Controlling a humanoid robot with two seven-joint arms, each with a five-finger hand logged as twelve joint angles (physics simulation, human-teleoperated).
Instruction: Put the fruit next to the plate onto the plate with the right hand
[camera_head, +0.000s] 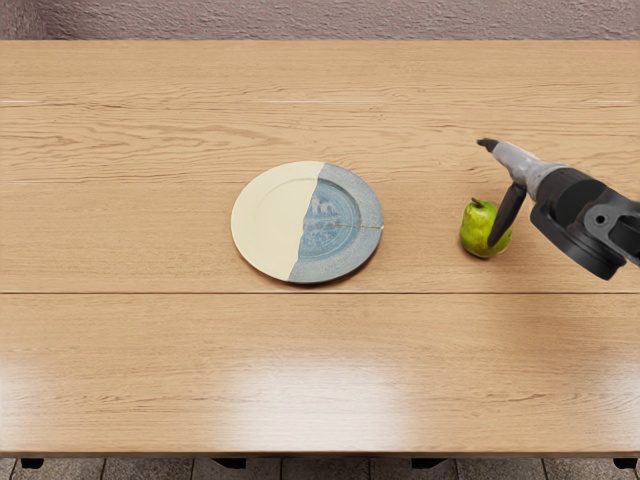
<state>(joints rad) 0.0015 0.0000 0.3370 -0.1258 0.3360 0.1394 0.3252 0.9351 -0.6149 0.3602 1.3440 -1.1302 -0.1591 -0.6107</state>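
**Right hand closes in on pear beside plate**

A green pear (478, 230) stands stem-up on the wooden counter (320, 380), toward its right edge and well apart from the two-tone plate (250, 215) lying near the counter's middle. The robot's right hand (530, 182), reaching in from the right, is spread wide and grips nothing: one grey finger points toward the far edge while a dark finger (506, 215) slants down across the pear's right flank (touching it or merely in front, the view does not settle).

The fruit looks light, firm and smooth-skinned, so it is likely to roll or slip under a one-sided push. The surest hold would seem to be around its broad lower belly, with fingers on opposite sides, not at the narrow neck or stem. The plate is bare, the pear not yet lifted.
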